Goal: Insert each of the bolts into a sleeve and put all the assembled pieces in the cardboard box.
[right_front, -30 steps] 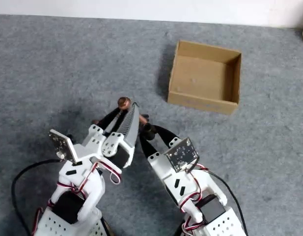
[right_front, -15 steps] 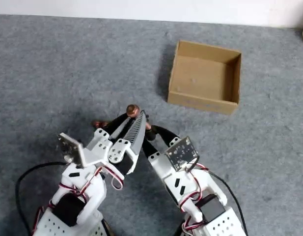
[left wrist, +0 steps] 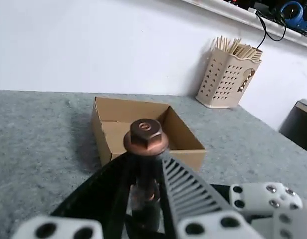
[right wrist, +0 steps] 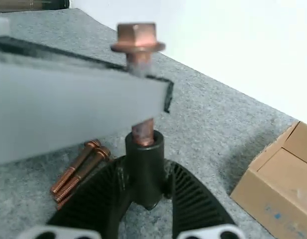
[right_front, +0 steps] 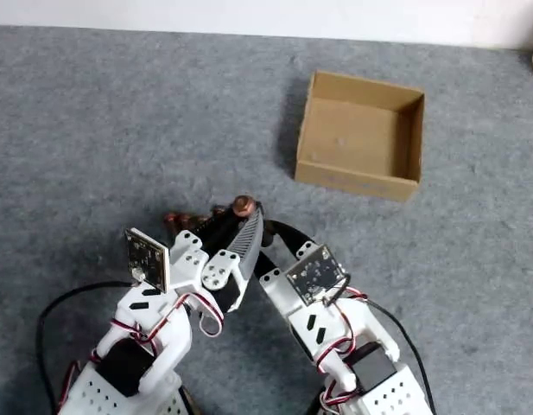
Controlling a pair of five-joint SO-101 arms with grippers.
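The bolt (right wrist: pixel 138 37) is held upright with its head on top, above the near middle of the table (right_front: pixel 93 130). Its shaft is pinched by the left gripper (left wrist: pixel 146 174), which is closed tight on it. Right under the bolt, the black sleeve (right wrist: pixel 145 167) is held upright by the right gripper (right wrist: pixel 145 194), which is closed around it. The bolt's shaft is seen going into the sleeve's open top. How far in it has gone cannot be told.

Some spare bolts (right wrist: pixel 78 172) are lying on the table just to the left of the grippers. The cardboard box (right_front: pixel 357 181) is set farther away and to the right, and nothing is seen inside it.

A few things could go wrong from here. If the bolt is tipped a little, it could get stuck on the sleeve's edge. If it is pushed too hard, the sleeve could be knocked out of its grip. If the bolt is let go too soon, it could fall out and roll away.
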